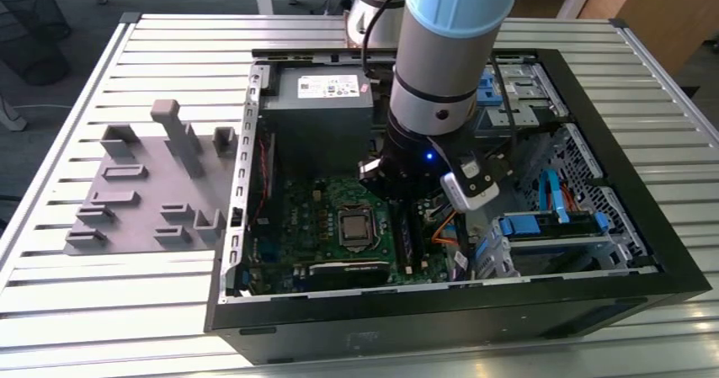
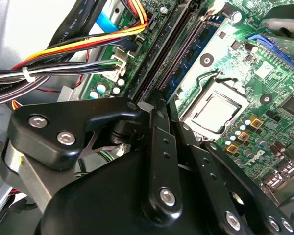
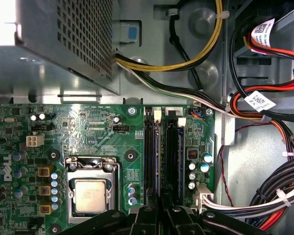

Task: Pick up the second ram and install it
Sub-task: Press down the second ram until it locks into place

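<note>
My gripper (image 1: pixel 418 199) is down inside the open computer case (image 1: pixel 629 268), just above the memory slots beside the processor socket (image 3: pixel 90 195). The second ram (image 3: pixel 174 156) is a long dark stick standing on edge in a slot on the green motherboard (image 3: pixel 103 132). It runs straight out from my fingertips (image 2: pixel 158 104) in both wrist views, and it appears as the second ram (image 2: pixel 180 68) in the second wrist view. The fingers are shut, pressed close together over the stick's near end. A second dark slot (image 3: pixel 151 156) lies parallel right beside it.
Bundles of black, yellow, orange and red cables (image 3: pixel 264 112) hang close beside the slots. The grey power supply box (image 1: pixel 320 100) fills the case's far end. A grey plastic fixture (image 1: pixel 151 184) sits on the slatted table at the exterior view's left. Blue drive brackets (image 1: pixel 540 222) stand to the right.
</note>
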Motion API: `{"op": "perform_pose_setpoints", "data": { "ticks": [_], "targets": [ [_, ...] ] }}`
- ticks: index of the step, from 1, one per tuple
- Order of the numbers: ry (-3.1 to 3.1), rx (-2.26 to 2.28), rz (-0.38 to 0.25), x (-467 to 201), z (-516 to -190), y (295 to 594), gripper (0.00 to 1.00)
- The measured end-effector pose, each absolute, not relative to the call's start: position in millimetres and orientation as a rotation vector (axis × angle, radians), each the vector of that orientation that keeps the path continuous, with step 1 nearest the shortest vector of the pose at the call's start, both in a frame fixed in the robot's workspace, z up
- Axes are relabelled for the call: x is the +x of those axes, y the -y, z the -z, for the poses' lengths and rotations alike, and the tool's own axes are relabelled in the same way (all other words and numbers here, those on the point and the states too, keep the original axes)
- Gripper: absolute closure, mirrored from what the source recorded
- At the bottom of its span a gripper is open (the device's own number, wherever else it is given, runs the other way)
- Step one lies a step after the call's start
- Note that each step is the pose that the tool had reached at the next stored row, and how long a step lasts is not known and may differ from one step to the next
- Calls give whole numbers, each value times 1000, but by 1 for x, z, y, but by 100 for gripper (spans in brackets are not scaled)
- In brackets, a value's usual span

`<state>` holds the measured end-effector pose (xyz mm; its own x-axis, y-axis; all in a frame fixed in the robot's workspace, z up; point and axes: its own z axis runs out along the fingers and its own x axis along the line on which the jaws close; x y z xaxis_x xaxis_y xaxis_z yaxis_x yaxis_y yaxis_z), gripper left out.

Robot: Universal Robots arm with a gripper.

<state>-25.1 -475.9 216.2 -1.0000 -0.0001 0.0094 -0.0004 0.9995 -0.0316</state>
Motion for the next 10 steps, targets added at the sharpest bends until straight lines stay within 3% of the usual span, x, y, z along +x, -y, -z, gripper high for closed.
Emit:
{"op": "perform_pose_setpoints", "data": {
  "ticks": [10],
  "targets": [
    [3132,0,-42,-25,-213,476,86]
  ]
}}
